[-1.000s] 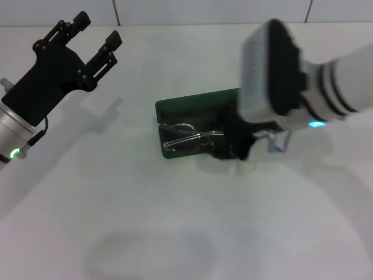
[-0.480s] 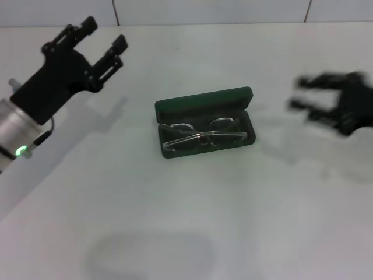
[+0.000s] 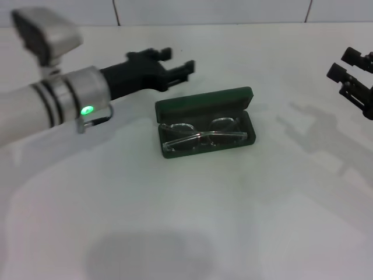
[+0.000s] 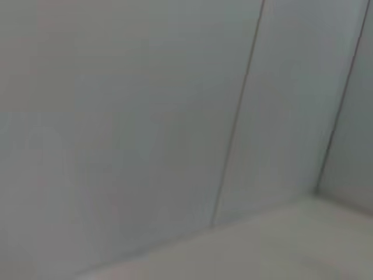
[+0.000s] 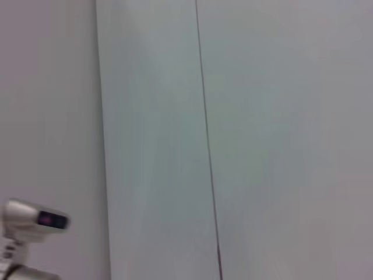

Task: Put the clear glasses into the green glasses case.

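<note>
The green glasses case (image 3: 204,100) lies open in the middle of the white table, its lid tipped back on the far side. The clear glasses (image 3: 201,136) rest inside its dark base, folded, with their arms across the lenses. My left gripper (image 3: 175,61) hovers open just behind and to the left of the lid, holding nothing. My right gripper (image 3: 345,64) is open and apart from the case, at the right edge of the head view. Both wrist views show the tiled wall.
The white table (image 3: 192,221) runs to a tiled wall (image 3: 210,10) at the back. A grey part of the left arm (image 5: 32,220) shows in a corner of the right wrist view.
The right gripper has left the case and withdrawn to the far right. The left arm has swung in from the far left toward the back of the lid. The glasses stay in the case.
</note>
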Action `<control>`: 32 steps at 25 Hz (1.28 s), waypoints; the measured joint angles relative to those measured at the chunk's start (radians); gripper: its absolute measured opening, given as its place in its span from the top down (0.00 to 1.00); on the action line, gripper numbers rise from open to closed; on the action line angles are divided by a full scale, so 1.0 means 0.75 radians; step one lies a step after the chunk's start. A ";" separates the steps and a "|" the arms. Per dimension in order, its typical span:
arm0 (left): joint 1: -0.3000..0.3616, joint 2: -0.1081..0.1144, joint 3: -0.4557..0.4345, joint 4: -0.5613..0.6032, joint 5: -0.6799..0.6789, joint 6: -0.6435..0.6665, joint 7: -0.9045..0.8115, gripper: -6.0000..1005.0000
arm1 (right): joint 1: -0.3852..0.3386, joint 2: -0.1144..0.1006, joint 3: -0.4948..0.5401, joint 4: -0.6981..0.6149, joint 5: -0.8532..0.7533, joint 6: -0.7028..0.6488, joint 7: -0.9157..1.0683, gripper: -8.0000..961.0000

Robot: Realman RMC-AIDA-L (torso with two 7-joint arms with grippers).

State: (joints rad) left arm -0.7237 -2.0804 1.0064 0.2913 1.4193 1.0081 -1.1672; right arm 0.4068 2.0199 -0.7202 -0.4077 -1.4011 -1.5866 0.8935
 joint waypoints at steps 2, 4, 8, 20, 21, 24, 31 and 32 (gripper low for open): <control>-0.044 -0.013 0.003 -0.001 0.075 -0.077 -0.042 0.32 | 0.002 0.001 -0.002 0.005 -0.004 0.005 -0.004 0.54; -0.059 -0.018 0.028 -0.008 0.097 -0.109 -0.061 0.32 | 0.004 0.003 -0.013 0.008 -0.008 0.013 -0.006 0.54; -0.059 -0.015 0.178 0.002 0.096 -0.113 -0.124 0.32 | 0.010 0.003 -0.027 0.021 -0.009 0.036 -0.008 0.54; 0.080 -0.016 0.387 0.131 0.114 -0.081 -0.140 0.32 | 0.047 0.002 -0.026 0.027 -0.004 0.070 -0.012 0.54; 0.104 -0.017 0.389 0.159 0.099 -0.072 -0.134 0.32 | 0.051 0.002 -0.026 0.028 -0.004 0.072 -0.012 0.54; 0.187 -0.014 0.382 0.229 -0.044 0.019 -0.055 0.32 | 0.066 0.002 -0.040 0.028 -0.005 0.076 -0.012 0.54; 0.348 0.035 0.378 0.258 -0.380 0.495 0.267 0.32 | 0.130 -0.013 -0.281 0.008 -0.011 0.107 0.016 0.54; 0.362 0.052 0.378 0.258 -0.372 0.567 0.272 0.32 | 0.147 -0.017 -0.340 -0.001 -0.011 0.106 0.027 0.54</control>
State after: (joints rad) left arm -0.4522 -2.0411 1.2902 0.4846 1.1405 1.4331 -0.9634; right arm 0.5172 2.0071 -0.9755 -0.4085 -1.4094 -1.5068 0.9139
